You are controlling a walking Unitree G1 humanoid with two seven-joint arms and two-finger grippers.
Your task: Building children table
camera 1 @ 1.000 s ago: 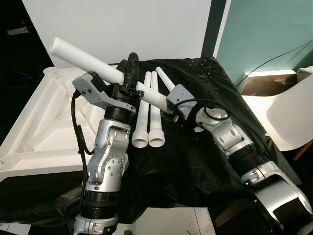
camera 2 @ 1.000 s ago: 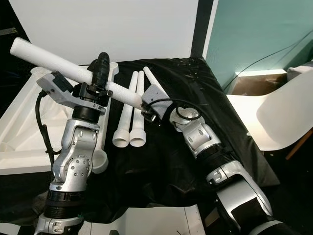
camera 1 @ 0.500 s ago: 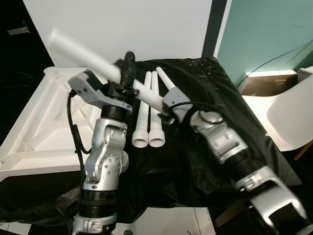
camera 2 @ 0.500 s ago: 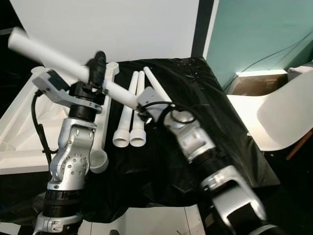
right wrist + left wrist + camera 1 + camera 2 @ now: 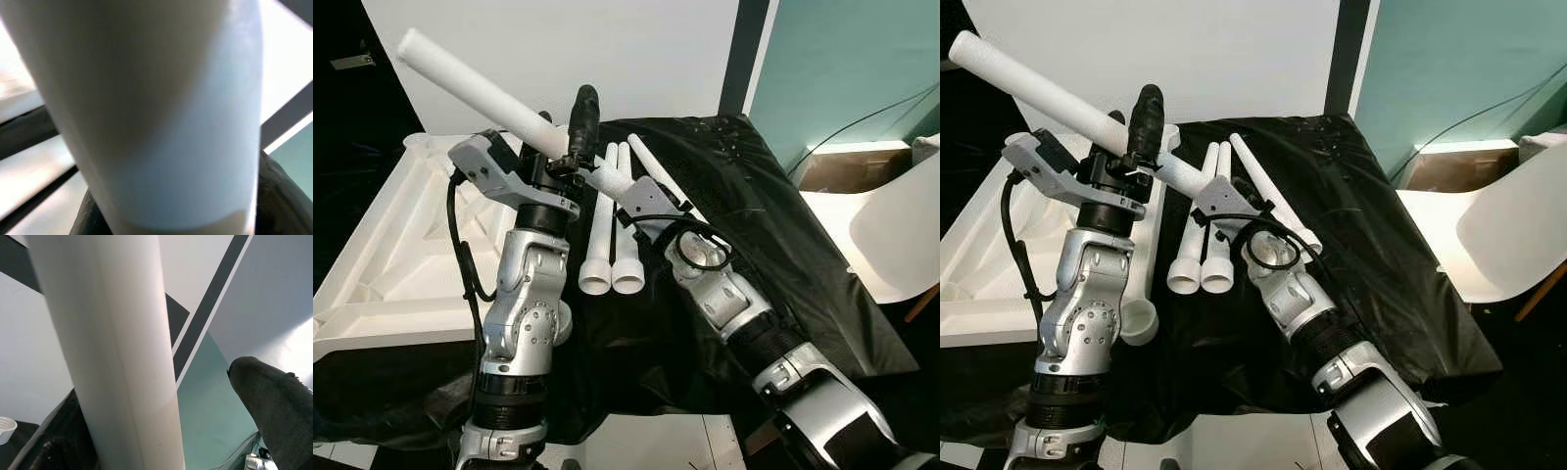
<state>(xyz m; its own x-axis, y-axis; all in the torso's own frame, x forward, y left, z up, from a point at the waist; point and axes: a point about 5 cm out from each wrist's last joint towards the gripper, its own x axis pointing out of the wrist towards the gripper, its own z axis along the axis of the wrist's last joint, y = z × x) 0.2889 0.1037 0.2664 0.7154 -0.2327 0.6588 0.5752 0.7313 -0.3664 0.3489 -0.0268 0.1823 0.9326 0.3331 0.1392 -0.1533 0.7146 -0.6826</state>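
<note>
Black cloth (image 5: 783, 255) backdrop; right hand (image 5: 631, 201) clamps raised leg (image 5: 470, 88), left hand open around it.

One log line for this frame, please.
held: table leg | left tool: open around mid-leg | right tool: shut at lower end | on black cloth: three more legs | tabletop: upside down at left

Left arm raised upright, forearm vertical, left gripper (image 5: 570, 147) at top, black fingers (image 5: 584, 110) open around white table leg (image 5: 470, 86). Right arm stretched forward and inward, wrist bent, right gripper (image 5: 625, 193) closed on the same leg's lower end, just beside the left.
</note>
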